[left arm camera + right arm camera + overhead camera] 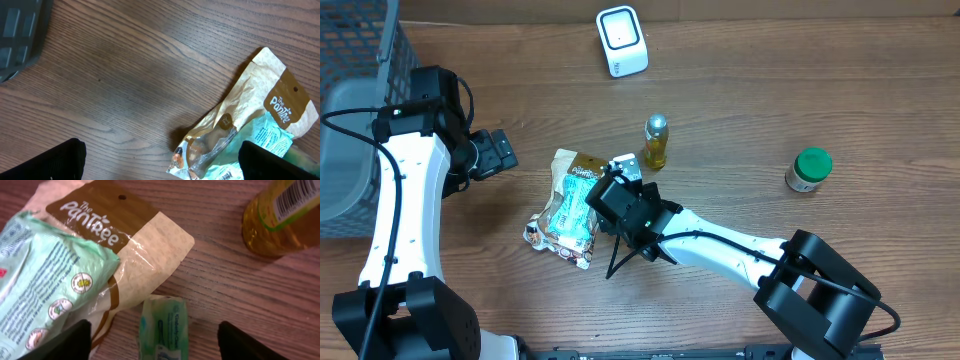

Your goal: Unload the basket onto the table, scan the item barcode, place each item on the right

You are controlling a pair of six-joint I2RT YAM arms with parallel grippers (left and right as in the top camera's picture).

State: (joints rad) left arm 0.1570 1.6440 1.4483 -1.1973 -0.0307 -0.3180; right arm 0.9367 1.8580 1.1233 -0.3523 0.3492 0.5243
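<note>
A small green tissue pack point(164, 327) lies on the wooden table between the fingers of my right gripper point(155, 345), which stands open around it without gripping. In the overhead view this gripper point(620, 187) hovers at the right edge of a brown and cream snack bag point(570, 168) with a mint-green pack point(570, 215) lying over it. The white barcode scanner point(621, 40) stands at the far edge of the table. My left gripper point(160, 165) is open and empty over bare wood, with the snack bag's point(270, 95) corner by its right finger point(277, 162).
A golden bottle point(656, 141) with a barcode label stands just right of the bags, close to my right gripper. A green-lidded jar point(809, 169) sits further right. A grey basket point(350, 150) fills the far left edge, behind my left arm.
</note>
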